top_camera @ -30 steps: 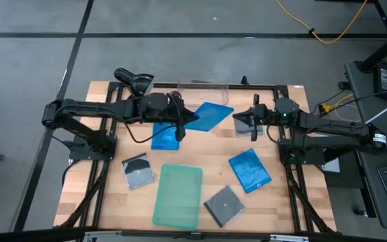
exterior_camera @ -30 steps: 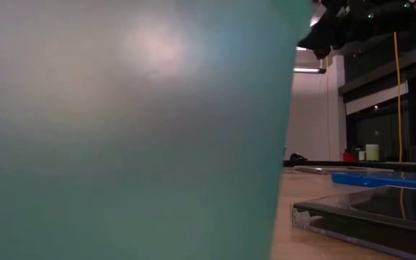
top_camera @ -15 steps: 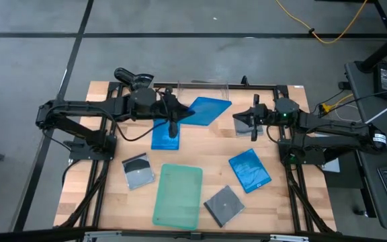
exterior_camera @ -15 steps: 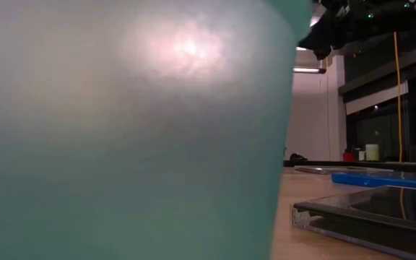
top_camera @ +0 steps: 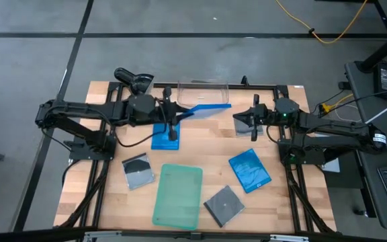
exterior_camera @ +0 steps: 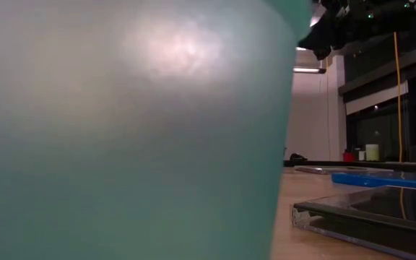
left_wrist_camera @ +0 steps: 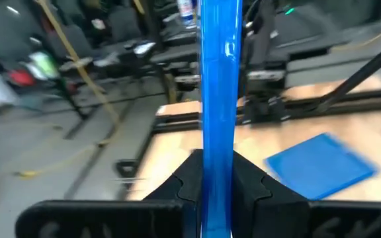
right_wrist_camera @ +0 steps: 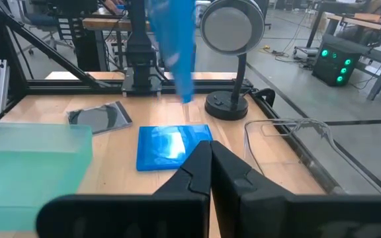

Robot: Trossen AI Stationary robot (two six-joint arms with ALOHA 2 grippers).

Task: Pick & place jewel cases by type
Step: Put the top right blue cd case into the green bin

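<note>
My left gripper (top_camera: 175,114) is shut on a bright blue jewel case (top_camera: 205,109), held above the table's far middle, in front of the clear bin (top_camera: 202,91). The case shows edge-on in the left wrist view (left_wrist_camera: 217,92) and blurred in the right wrist view (right_wrist_camera: 175,46). A second blue case (top_camera: 165,136) lies flat below the left gripper. A third (top_camera: 249,169) lies right of the middle. Two grey cases (top_camera: 138,171) (top_camera: 223,204) lie flat near the front. My right gripper (top_camera: 236,119) is shut and empty at the far right. My left gripper pinches the blue case between its two fingers (left_wrist_camera: 189,173), one on each flat face, at the case's end nearest the gripper (left_wrist_camera: 217,173). The fingers come level from the table's left. The case stands on edge, lifted clear, and reaches toward the table's right.
A pale green tray (top_camera: 178,195) lies at the front middle and fills most of the low view (exterior_camera: 121,130). A black lamp-like stand (right_wrist_camera: 231,39) rises at the far left. A grey shape (top_camera: 242,128) lies under my right gripper. Bare wood shows between tray and blue cases.
My left gripper has drawn back a little toward the table's left and has rolled. The blue case in it has turned from showing its broad face to standing on edge, still clear of the table. My right gripper has kept still.
</note>
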